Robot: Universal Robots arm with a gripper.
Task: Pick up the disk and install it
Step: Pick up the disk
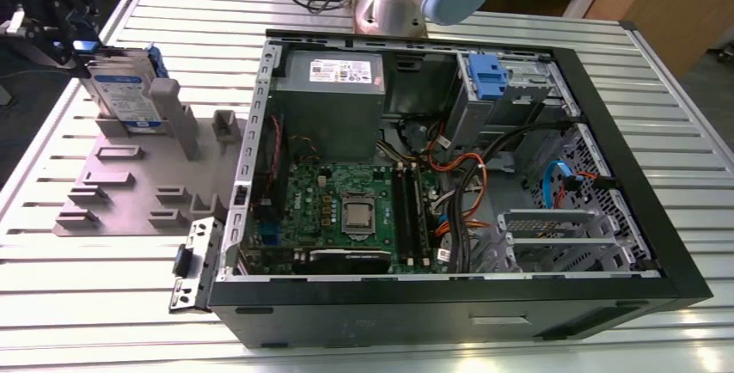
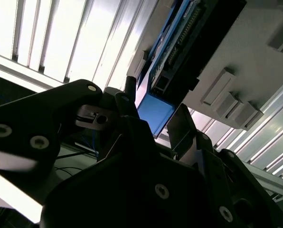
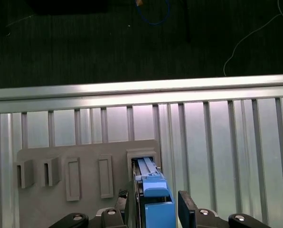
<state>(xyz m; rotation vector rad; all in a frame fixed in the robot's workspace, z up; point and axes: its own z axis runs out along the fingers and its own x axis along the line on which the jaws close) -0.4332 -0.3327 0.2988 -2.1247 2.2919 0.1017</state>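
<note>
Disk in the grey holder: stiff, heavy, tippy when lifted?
Probably stiff and dense for its size: the disk looks like a blue-framed metal slab. Standing on edge in the grey holder, it may tip once freed.

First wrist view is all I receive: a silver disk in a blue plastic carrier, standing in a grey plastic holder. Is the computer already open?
Observer: Yes. In the exterior view the black metal computer case lies on its side, cover off, at the exterior view's right of the holder.
Operator: What stands out inside it?
Observer: A small blue plastic latch on a grey metal cage, at the exterior view's right of the grey metal box.
</note>
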